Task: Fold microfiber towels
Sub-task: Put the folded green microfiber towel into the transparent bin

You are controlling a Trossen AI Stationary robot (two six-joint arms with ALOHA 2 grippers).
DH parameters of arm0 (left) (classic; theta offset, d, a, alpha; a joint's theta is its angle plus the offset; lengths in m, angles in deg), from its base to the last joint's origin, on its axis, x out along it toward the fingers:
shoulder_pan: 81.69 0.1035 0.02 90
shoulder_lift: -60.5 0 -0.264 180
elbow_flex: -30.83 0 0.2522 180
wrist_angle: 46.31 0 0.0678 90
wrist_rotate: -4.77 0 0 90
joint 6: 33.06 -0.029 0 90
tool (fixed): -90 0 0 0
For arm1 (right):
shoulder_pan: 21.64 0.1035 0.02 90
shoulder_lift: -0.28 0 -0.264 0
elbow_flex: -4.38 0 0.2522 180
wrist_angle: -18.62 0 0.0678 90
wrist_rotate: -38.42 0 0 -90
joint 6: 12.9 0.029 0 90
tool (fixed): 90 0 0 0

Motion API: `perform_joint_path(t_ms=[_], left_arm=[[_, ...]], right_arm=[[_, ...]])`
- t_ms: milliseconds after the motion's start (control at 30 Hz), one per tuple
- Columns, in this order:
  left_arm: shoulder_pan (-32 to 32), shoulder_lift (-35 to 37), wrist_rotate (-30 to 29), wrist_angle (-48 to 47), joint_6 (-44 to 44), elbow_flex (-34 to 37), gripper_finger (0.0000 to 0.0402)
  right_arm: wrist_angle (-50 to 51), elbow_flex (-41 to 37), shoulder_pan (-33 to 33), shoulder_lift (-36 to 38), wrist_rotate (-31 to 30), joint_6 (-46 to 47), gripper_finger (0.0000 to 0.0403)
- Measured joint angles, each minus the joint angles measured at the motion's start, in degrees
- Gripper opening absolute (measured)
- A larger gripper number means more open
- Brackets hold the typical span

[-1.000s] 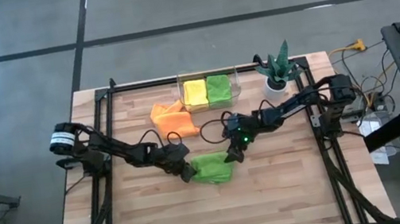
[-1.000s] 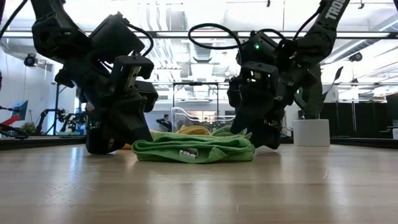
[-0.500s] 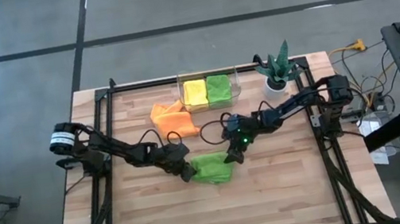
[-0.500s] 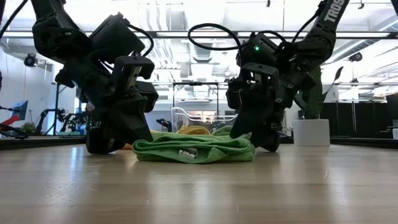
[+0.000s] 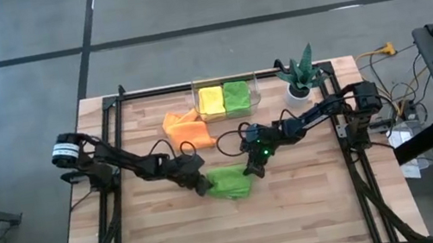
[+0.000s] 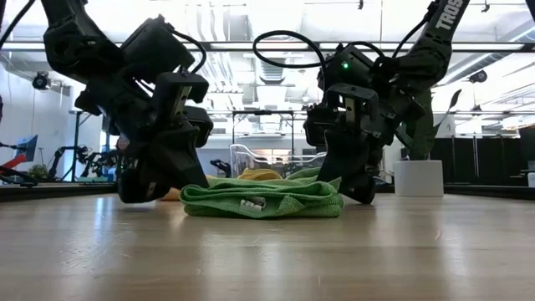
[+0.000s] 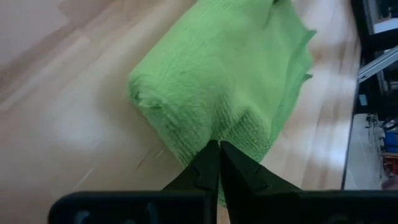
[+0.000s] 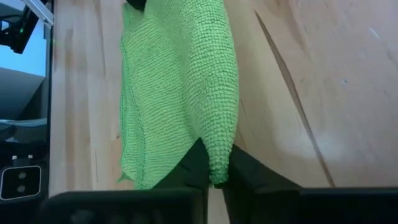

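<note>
High view shows both arms low at mid-table, each at one end of the lime green towel [image 5: 229,182]: left gripper [image 5: 202,186] is shut empty and right gripper [image 5: 250,168] is clamped tight on its edge, probably to lift and fold it.

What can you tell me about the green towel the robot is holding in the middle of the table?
The lime green towel is a soft, nubbly cloth, bunched into a loose folded heap with a small white tag showing on its front edge in the low view. It lies on the wooden table, between the two arms. The left gripper is shut empty at one end and the right gripper is shut on the other, pinching its edge down low at the tabletop.
</note>
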Motion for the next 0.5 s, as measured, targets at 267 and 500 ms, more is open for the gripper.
perform_joint_path(t_ms=[267, 500], left_arm=[[0.5, 7.6, -0.2, 0.0, -1.2, 0.0, 0.0], [1.3, 19.2, -5.2, -1.1, -4.4, 0.1, 0.0]], right_arm=[[0.1, -0.1, 0.0, 0.8, -1.6, 0.1, 0.0012], [0.0, 2.3, 0.2, 3.9, -3.2, 1.1, 0.001]])
